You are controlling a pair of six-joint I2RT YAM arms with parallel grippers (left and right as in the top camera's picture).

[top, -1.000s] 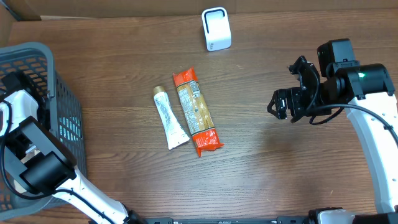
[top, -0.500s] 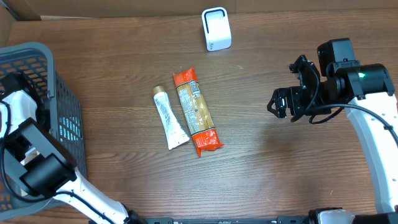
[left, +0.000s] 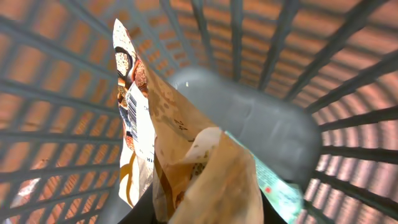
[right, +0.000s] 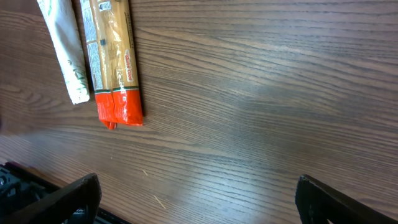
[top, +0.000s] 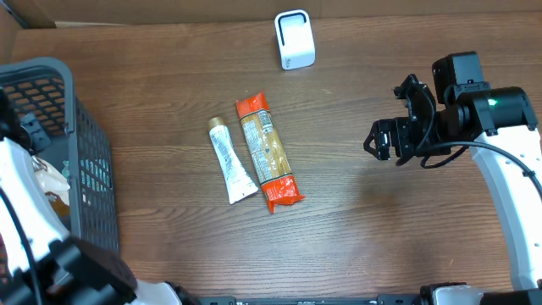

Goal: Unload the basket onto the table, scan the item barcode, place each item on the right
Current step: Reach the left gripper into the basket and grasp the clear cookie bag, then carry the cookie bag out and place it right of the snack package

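- While my left arm (top: 21,182) reaches down from the near left corner over the grey basket (top: 85,152), its fingers are up near the basket's rim.
- My left fingers are pinched together on a crumpled brown pouch (left: 186,155). The pouch covers them in the left wrist view, so only the bunched paper at the bottom of that view marks the grip.
- That pouch is up off the basket floor and tilted, with its printed face turned to the left.
- Its barcode (left: 131,112) runs lengthwise along the white strip on that face.
- Behind the pouch lies a blurred grey shape with a pale green label; I cannot tell what it is.
- My right arm (top: 500,119) is bent over the right side of the table (top: 356,220), with its wrist turned toward the middle.
- My right fingers (right: 199,200) are spread wide apart with nothing between them, above bare wood.
- At the table's far edge, a white scanner (top: 294,39) stands upright, well apart from the basket.
- Mid-table, a white tube (top: 231,159) and an orange-ended packet (top: 267,152) lie side by side, just beside each other.
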